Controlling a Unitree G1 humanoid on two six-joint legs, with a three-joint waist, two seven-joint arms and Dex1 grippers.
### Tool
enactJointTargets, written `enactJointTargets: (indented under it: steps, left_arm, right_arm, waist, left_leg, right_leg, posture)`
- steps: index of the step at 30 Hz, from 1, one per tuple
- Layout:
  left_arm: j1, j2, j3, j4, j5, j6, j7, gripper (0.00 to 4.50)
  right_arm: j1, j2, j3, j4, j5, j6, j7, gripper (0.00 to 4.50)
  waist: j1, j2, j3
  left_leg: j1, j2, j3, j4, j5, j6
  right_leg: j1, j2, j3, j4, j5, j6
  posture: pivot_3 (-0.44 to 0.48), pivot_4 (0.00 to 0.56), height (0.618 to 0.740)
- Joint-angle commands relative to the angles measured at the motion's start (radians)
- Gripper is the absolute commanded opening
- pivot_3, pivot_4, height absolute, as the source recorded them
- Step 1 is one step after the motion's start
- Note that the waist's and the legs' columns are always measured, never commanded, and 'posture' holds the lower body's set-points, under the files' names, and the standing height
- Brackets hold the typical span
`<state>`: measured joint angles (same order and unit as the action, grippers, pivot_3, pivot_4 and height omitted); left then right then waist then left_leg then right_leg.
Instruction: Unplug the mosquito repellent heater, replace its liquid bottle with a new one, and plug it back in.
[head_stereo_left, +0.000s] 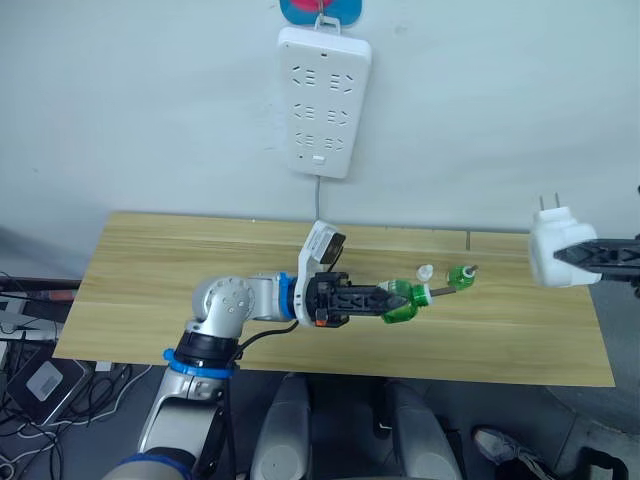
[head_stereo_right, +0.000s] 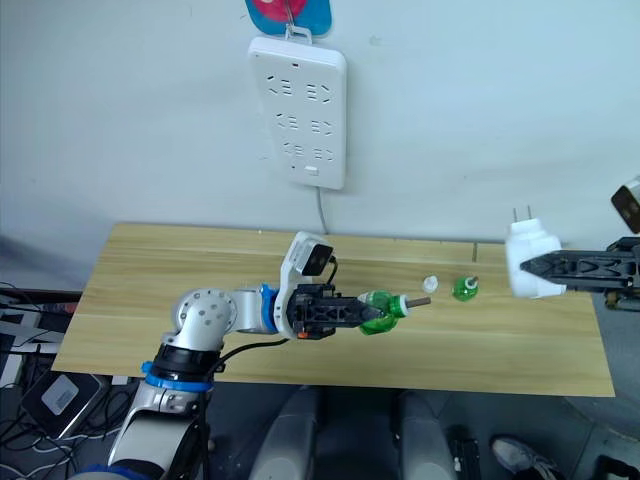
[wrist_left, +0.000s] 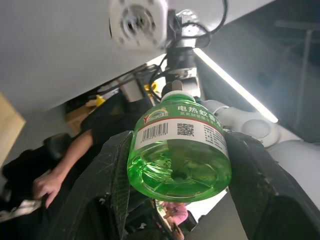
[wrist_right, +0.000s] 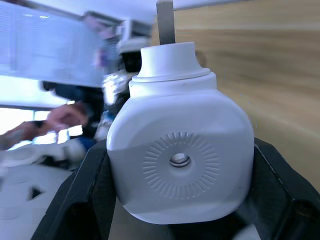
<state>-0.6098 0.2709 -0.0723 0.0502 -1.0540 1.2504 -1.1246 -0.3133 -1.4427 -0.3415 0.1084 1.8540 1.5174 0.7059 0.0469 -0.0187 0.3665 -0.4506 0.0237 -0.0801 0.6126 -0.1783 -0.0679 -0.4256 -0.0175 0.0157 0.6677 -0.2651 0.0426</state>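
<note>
My left gripper (head_stereo_left: 392, 300) is shut on a green bottle (head_stereo_left: 403, 303) held sideways above the table, its bare dark wick pointing right. The left wrist view shows that bottle (wrist_left: 179, 157) with its white printed label, clamped between both fingers. A second green bottle (head_stereo_left: 461, 275) with a wick stands on the table, next to a loose white cap (head_stereo_left: 425, 271). I cannot tell which of the two is the new one. At the far right my right gripper (head_stereo_left: 562, 253) is shut on the white heater (head_stereo_left: 552, 248), unplugged, prongs up, held off the table edge.
A long white power strip (head_stereo_left: 322, 100) hangs on the wall above the wooden table (head_stereo_left: 180, 260), its cord running down behind the table. Cables and gear lie on the floor to the left. A person's hand (wrist_left: 47, 185) appears in the left wrist view.
</note>
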Motion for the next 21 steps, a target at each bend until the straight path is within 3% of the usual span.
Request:
enactJointTargets:
  steps: [1, 11, 21]
  left_arm:
    - [-0.037, -0.015, -0.02, 0.02, 0.006, -0.021, -0.047, 2.35]
    - [-0.076, -0.028, -0.033, 0.044, 0.012, -0.017, -0.071, 2.35]
    - [-0.083, -0.039, -0.052, 0.046, 0.039, -0.039, -0.086, 2.35]
  right_arm:
    - [0.012, 0.017, 0.003, -0.087, 0.118, -0.093, -0.059, 3.0]
    - [0.072, 0.085, -0.006, -0.233, 0.118, -0.185, -0.063, 3.0]
    - [0.042, 0.119, 0.038, -0.286, 0.118, -0.234, -0.075, 3.0]
  waist:
    - [-0.006, 0.0, 0.0]
    - [-0.024, 0.0, 0.0]
    - [-0.024, 0.0, 0.0]
  left_leg:
    - [-0.001, 0.0, 0.0, 0.0, 0.0, 0.0]
    - [-0.001, 0.001, -0.001, 0.0, 0.0, 0.0]
    - [-0.001, 0.001, -0.001, 0.002, 0.0, 0.0]
  right_leg:
    - [0.0, 0.0, 0.0, -0.002, 0.001, 0.001]
    - [0.0, 0.0, -0.001, -0.002, 0.002, 0.002]
    - [0.0, 0.0, 0.0, -0.001, 0.002, 0.001]
  posture:
    - [0.074, 0.336, 0.74]
    - [0.075, 0.339, 0.74]
    - [0.09, 0.339, 0.74]
